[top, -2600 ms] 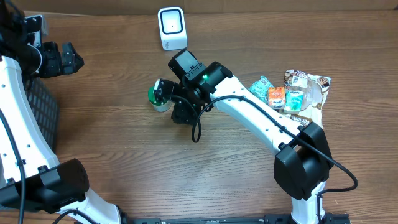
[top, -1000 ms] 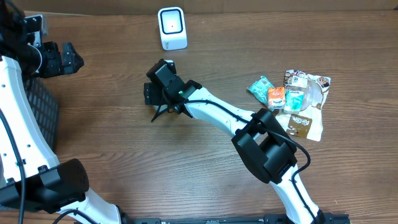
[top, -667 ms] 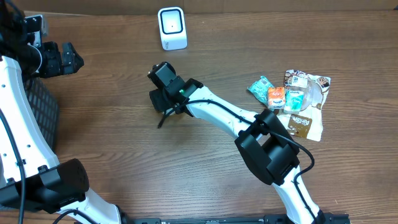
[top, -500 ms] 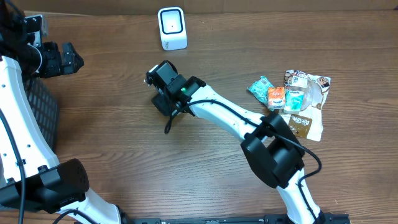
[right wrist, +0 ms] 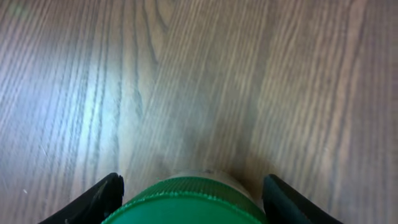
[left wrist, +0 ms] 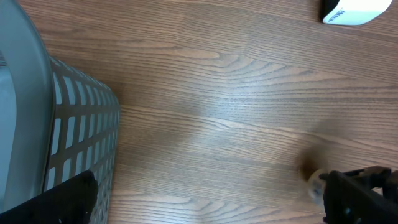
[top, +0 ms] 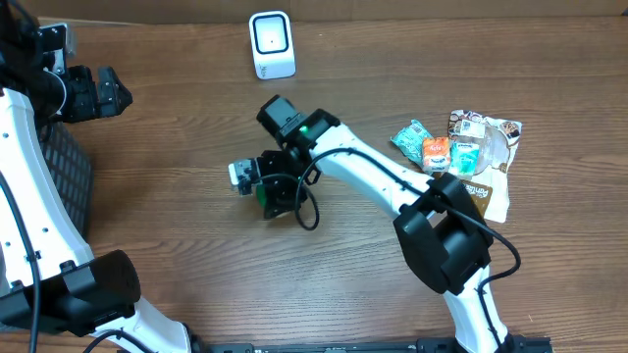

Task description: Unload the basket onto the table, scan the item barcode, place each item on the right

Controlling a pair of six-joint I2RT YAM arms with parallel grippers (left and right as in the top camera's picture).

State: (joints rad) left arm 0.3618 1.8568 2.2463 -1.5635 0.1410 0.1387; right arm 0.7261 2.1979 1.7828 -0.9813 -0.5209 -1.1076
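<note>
The item is a small container with a green lid point(right wrist: 186, 202) and a pale body point(top: 241, 174). My right gripper point(top: 261, 188) is shut on it just above the table's middle, and its black fingers point(right wrist: 99, 198) flank the lid in the right wrist view. No barcode shows in any view. The white scanner point(top: 272, 44) stands at the table's far edge and is also in the left wrist view's top right corner point(left wrist: 351, 9). My left gripper point(left wrist: 211, 200) stands open over bare wood at the far left point(top: 95, 93).
A grey mesh basket point(left wrist: 74, 124) stands at the table's left edge point(top: 61, 172). A pile of snack packets point(top: 461, 152) lies at the right. The right arm's white links point(top: 392, 181) stretch across the table's middle.
The right gripper has swung the container from nearer the scanner toward the table's front and turned it somewhat. The left arm has not moved.
</note>
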